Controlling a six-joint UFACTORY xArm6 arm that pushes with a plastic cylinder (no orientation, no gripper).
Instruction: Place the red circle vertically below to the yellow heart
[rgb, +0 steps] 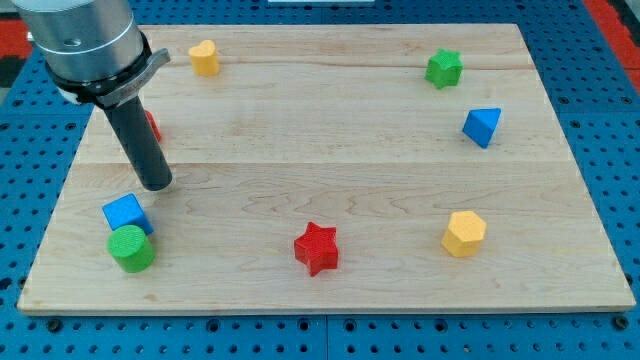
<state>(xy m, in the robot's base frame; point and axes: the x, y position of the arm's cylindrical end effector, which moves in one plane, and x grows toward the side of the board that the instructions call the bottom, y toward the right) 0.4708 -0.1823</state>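
Note:
The yellow heart (204, 57) lies near the view's top left of the wooden board (330, 150). The red circle (153, 126) is almost wholly hidden behind my dark rod; only a red sliver shows at the rod's right side, below and left of the heart. My tip (155, 184) rests on the board just below that sliver, above the blue cube.
A blue cube (126, 214) and a green circle (132, 249) sit touching at the bottom left. A red star (317, 248) is at the bottom middle, a yellow hexagon (464, 233) at the bottom right, a blue triangle (482, 126) at the right, a green star (444, 68) at the top right.

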